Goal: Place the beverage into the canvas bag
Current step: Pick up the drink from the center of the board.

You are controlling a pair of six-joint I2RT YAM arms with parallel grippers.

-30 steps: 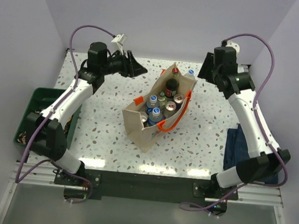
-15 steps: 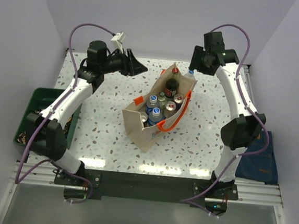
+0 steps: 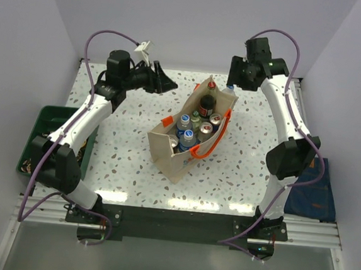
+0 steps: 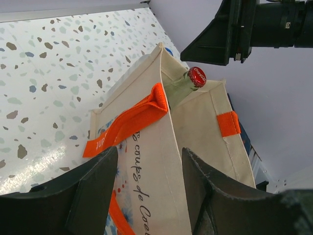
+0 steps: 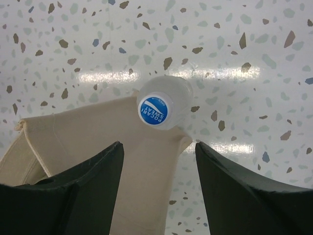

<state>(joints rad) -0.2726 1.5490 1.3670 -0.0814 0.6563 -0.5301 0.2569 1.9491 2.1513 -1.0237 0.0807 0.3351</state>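
The beige canvas bag (image 3: pixel 177 157) with orange handles stands mid-table, holding several bottles and cans, among them a dark red-capped cola bottle (image 3: pixel 207 101) (image 4: pixel 197 77). A clear beverage bottle with a blue cap (image 3: pixel 230 87) (image 5: pixel 155 109) stands on the table just outside the bag's far corner (image 5: pixel 98 142). My right gripper (image 3: pixel 237 75) (image 5: pixel 157 147) hovers open above that bottle, nothing between its fingers. Off the far-left side of the bag (image 4: pixel 195 122), my left gripper (image 3: pixel 166 82) (image 4: pixel 149 152) is open and empty and points at the bag.
A green compartment tray (image 3: pixel 42 129) sits at the table's left edge. A blue cloth (image 3: pixel 318 191) lies at the right edge. Walls close the table at the back and both sides.
My right arm has moved a little to the left and down, bringing its gripper over the bag's far corner. The left arm has barely moved.
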